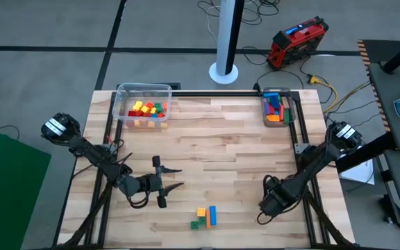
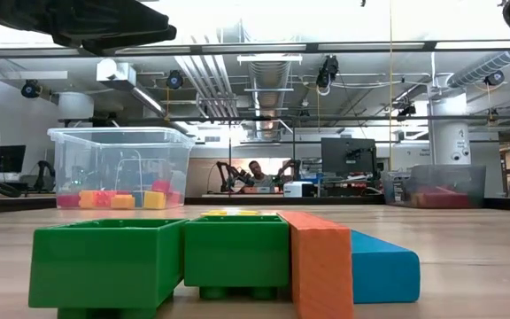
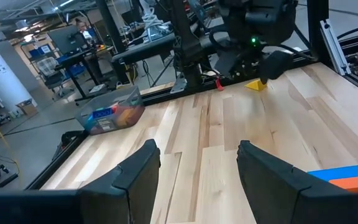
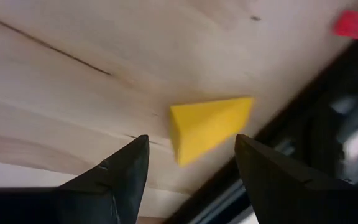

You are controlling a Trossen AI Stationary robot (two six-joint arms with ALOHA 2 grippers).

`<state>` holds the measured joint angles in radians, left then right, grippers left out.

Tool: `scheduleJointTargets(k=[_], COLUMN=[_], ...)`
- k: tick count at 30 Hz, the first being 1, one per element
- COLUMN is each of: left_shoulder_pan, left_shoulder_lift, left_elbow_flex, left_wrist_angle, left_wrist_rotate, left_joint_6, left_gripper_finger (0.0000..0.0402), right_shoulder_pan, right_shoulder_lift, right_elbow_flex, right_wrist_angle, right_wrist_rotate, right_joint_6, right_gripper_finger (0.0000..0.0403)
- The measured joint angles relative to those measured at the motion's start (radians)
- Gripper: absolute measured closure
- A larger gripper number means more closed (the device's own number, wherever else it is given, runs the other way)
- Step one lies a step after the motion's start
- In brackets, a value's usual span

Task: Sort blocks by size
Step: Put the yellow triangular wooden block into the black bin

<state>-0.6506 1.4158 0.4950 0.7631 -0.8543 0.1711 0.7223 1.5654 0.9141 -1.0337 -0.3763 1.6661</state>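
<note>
1. Left gripper (image 1: 171,177), lower left of the high view: I see its jaws wide apart, empty.
2. Right gripper (image 4: 191,168), lower right: jaws apart over a yellow block (image 4: 209,124), not gripping.
3. Loose blocks (image 1: 205,217) lie bottom centre; clear tub (image 1: 143,91) upper left, small bin (image 1: 276,109) upper right, both holding blocks.

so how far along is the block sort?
Mostly done: small blocks sit in the clear tub, longer bars in the small bin. Right end effector is open over a yellow block. Several blocks remain on the table; left end effector open, empty.
</note>
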Motion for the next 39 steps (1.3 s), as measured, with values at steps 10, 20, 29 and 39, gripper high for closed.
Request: scheduleJointTargets(k=[10, 20, 29, 39], left_shoulder_pan=[0.0, 0.0, 0.0, 0.0], left_shoulder_lift=[0.0, 0.0, 0.0, 0.0], left_elbow_flex=[0.0, 0.0, 0.0, 0.0], left_wrist_angle=[-0.002, -0.008, -0.009, -0.008], left_wrist_rotate=[0.0, 0.0, 0.0, 0.0], left_joint_6=[-0.004, -0.003, 0.021, 0.018], left_gripper_finger=[0.021, 0.021, 0.021, 0.021], right_shoulder_pan=[0.0, -0.001, -0.036, -0.078], right_shoulder_lift=[0.002, 0.001, -0.016, -0.01], right_elbow_flex=[-0.111, -0.114, 0.045, 0.157], right_wrist_angle=[0.157, 0.173, 0.104, -0.091], right_wrist_rotate=[-0.039, -0.008, 0.409, 0.367], right_joint_6=[0.039, 0.022, -0.091, -0.512], right_gripper_finger=[0.0154, 0.0202, 0.0207, 0.0167])
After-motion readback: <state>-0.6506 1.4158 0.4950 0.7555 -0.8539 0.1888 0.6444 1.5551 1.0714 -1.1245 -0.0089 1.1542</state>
